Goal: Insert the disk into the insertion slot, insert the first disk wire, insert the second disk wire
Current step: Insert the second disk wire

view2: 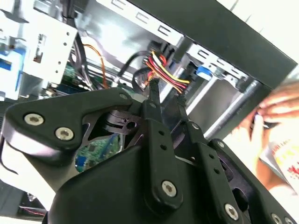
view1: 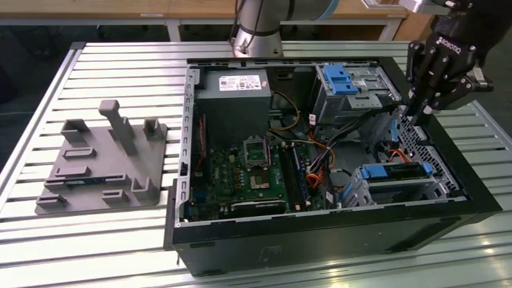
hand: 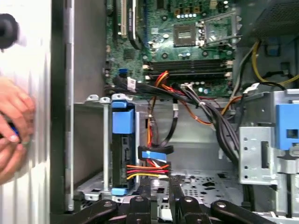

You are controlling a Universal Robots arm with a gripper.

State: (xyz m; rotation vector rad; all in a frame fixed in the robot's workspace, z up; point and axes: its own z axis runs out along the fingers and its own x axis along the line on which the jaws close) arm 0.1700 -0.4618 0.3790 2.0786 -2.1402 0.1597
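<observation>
Disk (hand: 123, 154), framed in its blue carrier, sits in the slot (hand: 88, 140) at the gripper's (hand: 162, 182) 11 o'clock. Coloured power wires (hand: 149, 171) run to its edge; a blue-plugged cable (hand: 154, 152) hangs just beside. Motherboard (hand: 187, 37) at 12 o'clock, a second bay (hand: 259, 149) at 2, a person's hand (hand: 11, 126) at 10.

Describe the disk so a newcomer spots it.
In the open black computer case, find the perforated silver cage at the exterior view's lower right. The grey disk framed in blue plastic sits inside; the other blue piece tops a taller bay.
</observation>
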